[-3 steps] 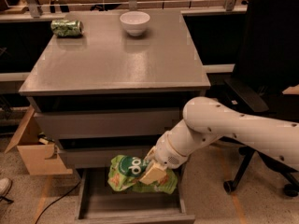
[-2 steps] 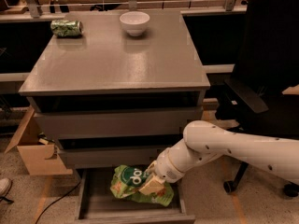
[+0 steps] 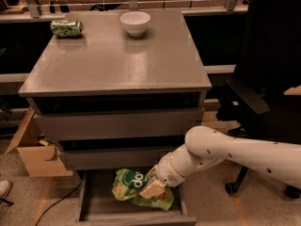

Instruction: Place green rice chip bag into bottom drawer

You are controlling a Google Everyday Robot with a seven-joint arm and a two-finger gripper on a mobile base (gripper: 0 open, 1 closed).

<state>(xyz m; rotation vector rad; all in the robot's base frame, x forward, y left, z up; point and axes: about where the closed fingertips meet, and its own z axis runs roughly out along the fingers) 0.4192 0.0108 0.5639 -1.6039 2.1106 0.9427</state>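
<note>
The big grey table [image 3: 117, 65] stands above the hand, with two closed drawers under its top. A black chair [image 3: 273, 55] is up behind the white arm [image 3: 235, 152]. The arm reaches down to the hand. Right below the hand is the bottom drawer [image 3: 94, 206] – it is pulled out and its floor is flat and grey. A brown cardboard box [image 3: 35, 157] sits on the floor, off to the side away from the arm. The green rice chip bag [image 3: 129, 182] hangs over the bottom drawer, from the hand. High above the hand, on the table, are a white bowl [image 3: 135, 22] and a green can [image 3: 67, 28], well apart. The hand [image 3: 153, 188] is still above the drawer, going down – it pinches the bag's edge.
</note>
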